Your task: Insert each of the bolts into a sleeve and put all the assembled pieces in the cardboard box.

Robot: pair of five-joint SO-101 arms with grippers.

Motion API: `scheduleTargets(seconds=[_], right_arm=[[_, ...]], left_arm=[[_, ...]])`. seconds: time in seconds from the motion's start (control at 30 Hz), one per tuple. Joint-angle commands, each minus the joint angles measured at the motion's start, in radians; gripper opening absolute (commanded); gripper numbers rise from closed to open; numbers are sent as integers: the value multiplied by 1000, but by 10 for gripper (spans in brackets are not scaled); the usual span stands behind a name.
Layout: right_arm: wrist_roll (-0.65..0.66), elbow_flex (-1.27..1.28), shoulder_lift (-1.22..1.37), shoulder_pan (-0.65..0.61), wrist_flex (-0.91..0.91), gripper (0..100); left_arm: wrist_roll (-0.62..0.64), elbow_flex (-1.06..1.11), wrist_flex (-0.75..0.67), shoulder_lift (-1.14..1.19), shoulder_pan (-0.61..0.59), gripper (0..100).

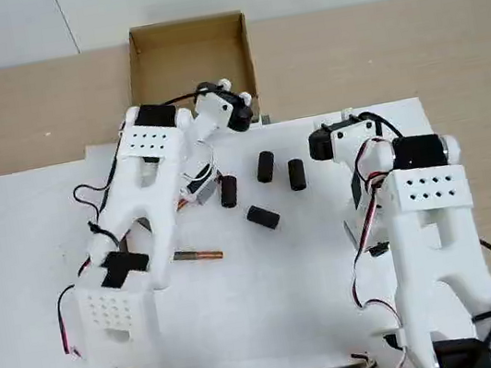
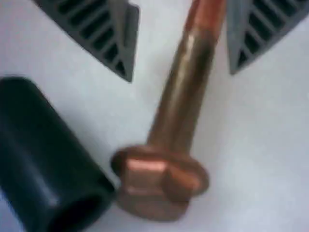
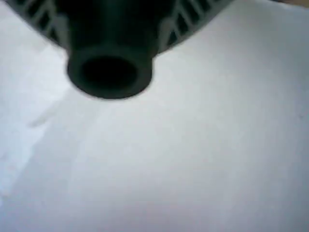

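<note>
A copper bolt lies flat on the white sheet, its shaft between the two grey fingers of my left gripper, which is open around it. A black sleeve lies right beside the bolt's flanged head. From above, this gripper sits low next to that sleeve. My right gripper is shut on another black sleeve, held above the sheet with its open bore facing the camera. A second bolt lies by the left arm. The cardboard box stands at the back.
Three more black sleeves lie loose in the middle of the white sheet. The right arm stands over the sheet's right part. The box is open at the top.
</note>
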Motion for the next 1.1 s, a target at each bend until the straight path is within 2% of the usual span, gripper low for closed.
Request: scheduleTargets(seconds=[0.0, 0.43, 0.6, 0.9, 1.07], right_arm=[[-6, -5, -33, 4, -15, 4], [-6, -5, -36, 4, -12, 4], [-6, -5, -41, 4, -7, 4], [-6, -12, -44, 2, -4, 4], [-11, -46, -133, 2, 36, 4]], left_arm=[[-8, -93, -12, 35, 3, 127], [-5, -394, 55, 279, 41, 119], [32, -461, 57, 362, 46, 21], [38, -565, 176, 384, 63, 6], [77, -713, 213, 381, 60, 6]])
